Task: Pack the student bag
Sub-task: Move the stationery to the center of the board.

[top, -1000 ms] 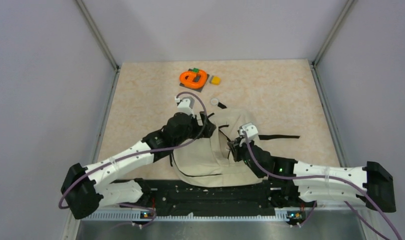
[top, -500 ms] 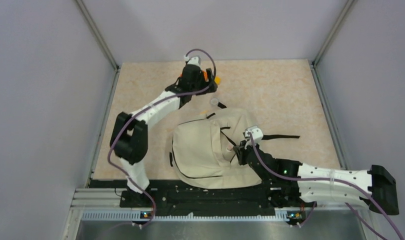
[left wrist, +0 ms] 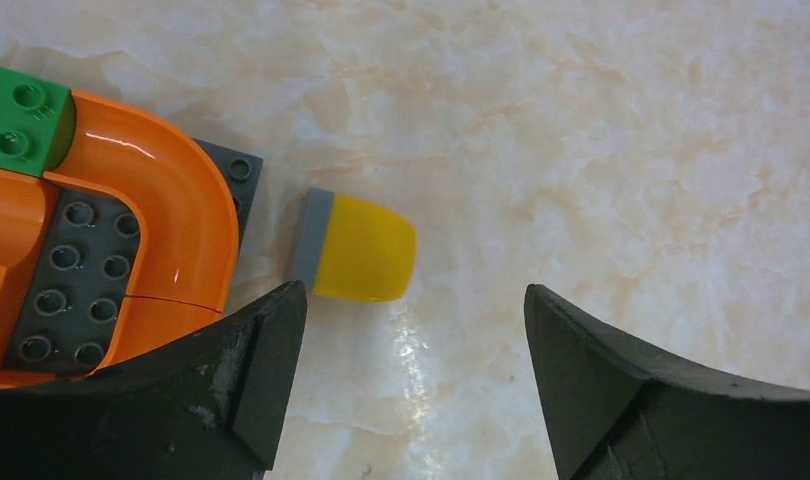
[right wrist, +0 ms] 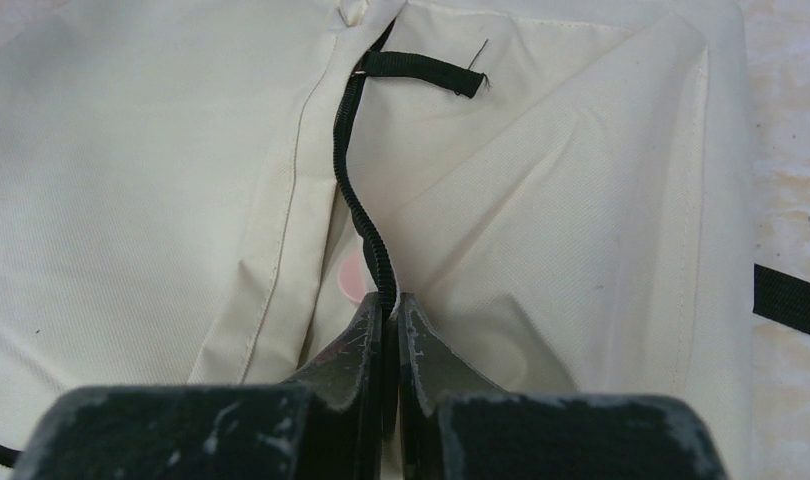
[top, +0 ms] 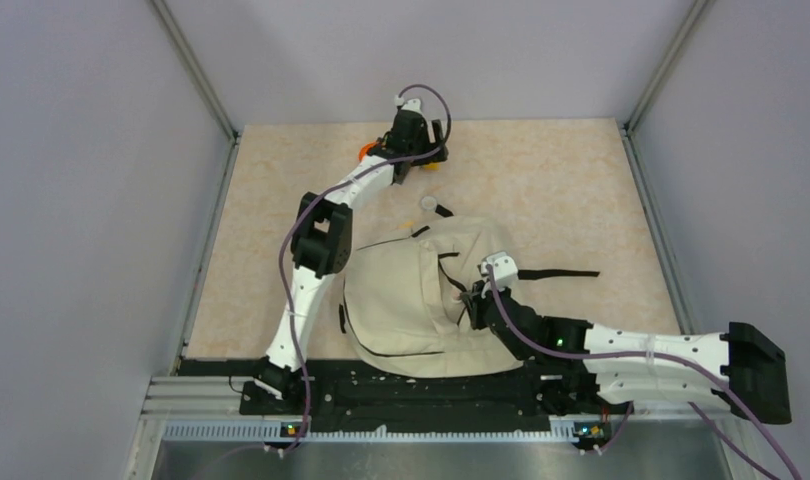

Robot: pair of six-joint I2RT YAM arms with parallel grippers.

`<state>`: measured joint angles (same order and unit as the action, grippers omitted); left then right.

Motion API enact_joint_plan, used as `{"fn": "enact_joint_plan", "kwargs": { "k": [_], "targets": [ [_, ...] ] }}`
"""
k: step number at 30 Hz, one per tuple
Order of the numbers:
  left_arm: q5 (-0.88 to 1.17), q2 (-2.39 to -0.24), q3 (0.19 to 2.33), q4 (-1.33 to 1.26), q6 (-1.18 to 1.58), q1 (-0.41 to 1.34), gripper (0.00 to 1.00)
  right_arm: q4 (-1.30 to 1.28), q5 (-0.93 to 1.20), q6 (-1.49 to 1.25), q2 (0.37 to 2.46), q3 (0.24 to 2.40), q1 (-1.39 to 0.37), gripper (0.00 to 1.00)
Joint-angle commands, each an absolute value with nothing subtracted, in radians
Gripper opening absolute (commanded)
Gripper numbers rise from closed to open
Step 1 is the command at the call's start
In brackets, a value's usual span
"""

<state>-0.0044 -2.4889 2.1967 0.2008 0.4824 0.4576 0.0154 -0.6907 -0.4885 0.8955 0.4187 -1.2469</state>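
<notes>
"Student bag [top: 411, 300], where does it lie?" asks the first observer.

"On the near half of the worktop [top: 561, 180], flat, between the two arms," the second answers. "It is cream fabric, with a black strap [top: 561, 273] trailing off to its right across the bare surface."

"And the right gripper [top: 468, 298]?"

"Clenched. In the right wrist view its fingers [right wrist: 366, 330] are pressed together on the student bag, at the point where the black zipper [right wrist: 356, 190] runs down into them. The fabric folds up on either side of the pinch, and something pink [right wrist: 349, 275] shows in the gap just beside the fingers; what it is cannot be told."

"The left gripper [top: 418, 160]?"

"Released, jaws spread wide, holding nothing. The arm is stretched to the far edge of the worktop, well apart from the bag. Its wrist view looks down on a yellow block [left wrist: 361, 250] with a grey end, lying just ahead of the open jaws, nearer the left-hand finger."

"What sits beside that block?"

"An orange curved piece [left wrist: 171, 220] on a grey studded plate [left wrist: 76, 280], with a green brick [left wrist: 16, 125] at its far corner. The yellow block lies just beside the plate. A small pale round thing [top: 429, 203] rests between these pieces and the bag."
</notes>
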Motion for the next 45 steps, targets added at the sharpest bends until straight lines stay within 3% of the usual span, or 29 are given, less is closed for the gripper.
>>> {"fn": "enact_joint_plan", "kwargs": {
  "k": [1, 37, 42, 45],
  "targets": [
    [0.011, -2.531, 2.259, 0.125, 0.458, 0.446, 0.84, 0.059, -0.662, -0.467, 0.917, 0.43, -1.24, 0.0],
    [-0.044, -2.663, 2.344, 0.147, 0.695, 0.425, 0.86, 0.055, -0.676, -0.501, 0.866, 0.402, -1.236, 0.0],
    [-0.015, -2.675, 2.344, 0.147, 0.733, 0.421, 0.66, 0.048, -0.681, -0.507, 0.851, 0.399, -1.237, 0.0],
    [-0.008, -2.676, 2.343, 0.164, 0.74, 0.419, 0.6, 0.049, -0.684, -0.509, 0.837, 0.393, -1.236, 0.0]
  ]
}}
